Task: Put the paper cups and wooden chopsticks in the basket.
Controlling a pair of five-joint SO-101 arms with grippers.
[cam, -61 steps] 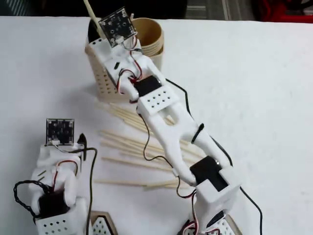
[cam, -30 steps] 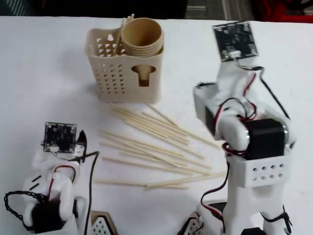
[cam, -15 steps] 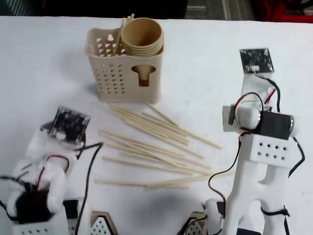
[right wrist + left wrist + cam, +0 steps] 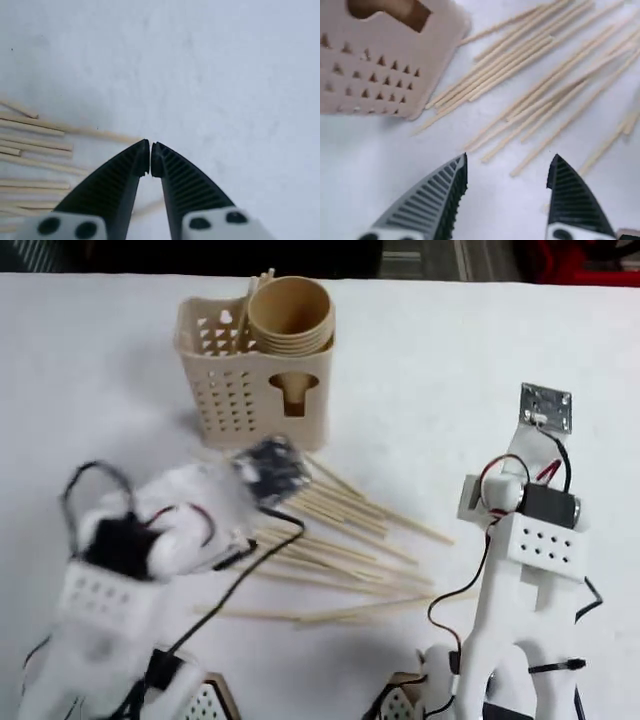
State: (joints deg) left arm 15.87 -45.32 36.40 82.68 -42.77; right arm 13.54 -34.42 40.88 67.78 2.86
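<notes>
Here, at the left of the high view, the left arm (image 4: 140,550) leans in over the near end of the loose wooden chopsticks (image 4: 345,515). Its wrist view shows the left gripper (image 4: 510,165) spread wide and holding nothing. It hangs above bare table (image 4: 450,370), with the nearest stick ends just beyond the fingertips. The corner of the basket (image 4: 380,65) is close by on one side.

Behind the arm stands the perforated basket (image 4: 225,400), upright. A stack of paper cups (image 4: 292,338) is nested in one compartment, and a few chopsticks (image 4: 255,285) stand in the one beside it. So the cups look done, and the scattered sticks are what remains.

The sticks lie fanned and crossing in front of the basket, some touching in a tight bundle (image 4: 510,60). They are likely very light, stiff, thin and smooth, so prone to roll or pivot in the jaws. A pinch across the middle of one stick, or across the close-packed bundle, would probably carry best. A hold near a tip would let the stick swing.

At the right, the right arm (image 4: 525,540) stands folded back, apart from the pile. The right gripper (image 4: 150,152) is closed tip to tip on nothing, over bare table with stick ends (image 4: 40,142) off to one side.
</notes>
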